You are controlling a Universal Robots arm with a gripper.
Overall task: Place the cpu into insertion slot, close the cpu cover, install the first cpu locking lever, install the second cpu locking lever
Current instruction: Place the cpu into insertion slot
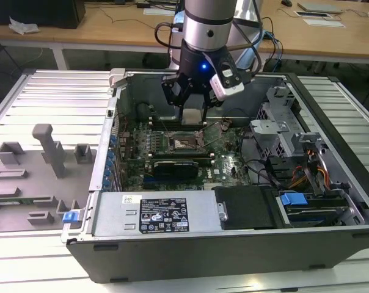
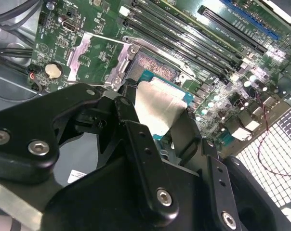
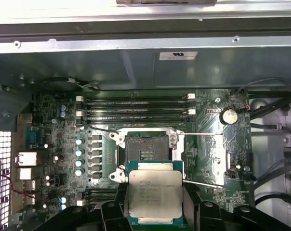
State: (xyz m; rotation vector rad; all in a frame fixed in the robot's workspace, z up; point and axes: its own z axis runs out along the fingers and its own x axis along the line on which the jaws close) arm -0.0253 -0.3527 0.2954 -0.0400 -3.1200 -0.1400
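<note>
standing by the slatted metal surface [image 1: 56,91], i see grey plastic fixtures [image 1: 50,149] sitting toward its edge on the exterior view's left. next along, an open computer case [image 1: 233,256] lies on its side across the middle of the surface, a silver power supply [image 1: 163,213] along its near wall. over the green board inside hangs the arm's black claw [image 1: 192,113], clamped on the cpu [image 1: 192,116], with a finger on each of two opposite edges and the pale metal top showing between them in both wrist views [image 2: 157,108] [image 3: 154,195]. the chip is held level above the insertion slot [image 1: 186,143], not yet seated. in the first wrist view the slot [image 3: 146,153] lies bare, its pin field uncovered, just past the chip's far edge, with the long black memory slots [image 3: 136,108] beyond it. the cpu cover [image 2: 77,54] is swung open, lying back off the slot on the exterior view's right. further right, by the case's end wall, sits a drive bay with a blue tab [image 1: 292,199].
</note>
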